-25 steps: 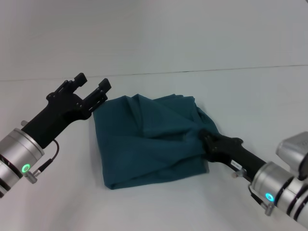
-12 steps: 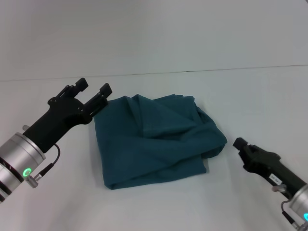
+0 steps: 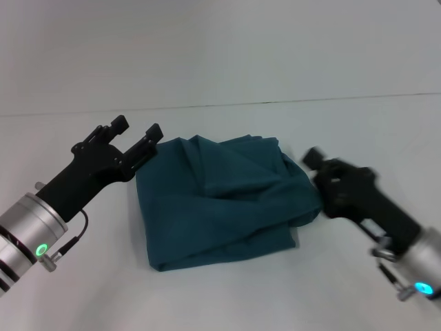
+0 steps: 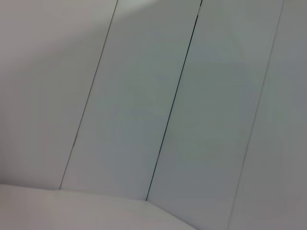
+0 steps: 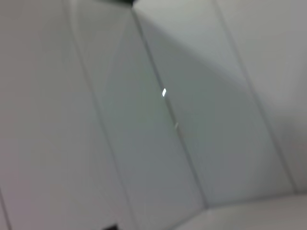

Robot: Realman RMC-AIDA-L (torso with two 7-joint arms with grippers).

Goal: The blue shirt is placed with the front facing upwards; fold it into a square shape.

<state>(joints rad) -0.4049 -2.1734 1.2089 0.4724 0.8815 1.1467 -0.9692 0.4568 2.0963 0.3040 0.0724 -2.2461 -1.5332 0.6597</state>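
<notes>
The blue shirt [image 3: 220,200] lies on the white table as a rumpled, roughly square folded bundle, its plain teal fabric facing up with loose folds along its right side. At the shirt's far left corner my left gripper [image 3: 136,128] hovers open, holding nothing. Off the shirt's right edge, my right gripper [image 3: 318,163] is raised above the table and blurred by motion. Neither wrist view shows the shirt or a gripper.
The white table [image 3: 227,296] runs around the shirt on all sides. A pale wall [image 3: 220,48] rises behind the table's far edge. Both wrist views show only grey wall panels [image 4: 192,120] with dark seams.
My right gripper moved off the shirt's right edge, drew back to the lower right, and has now swung up beside that edge. The left gripper barely moved.
</notes>
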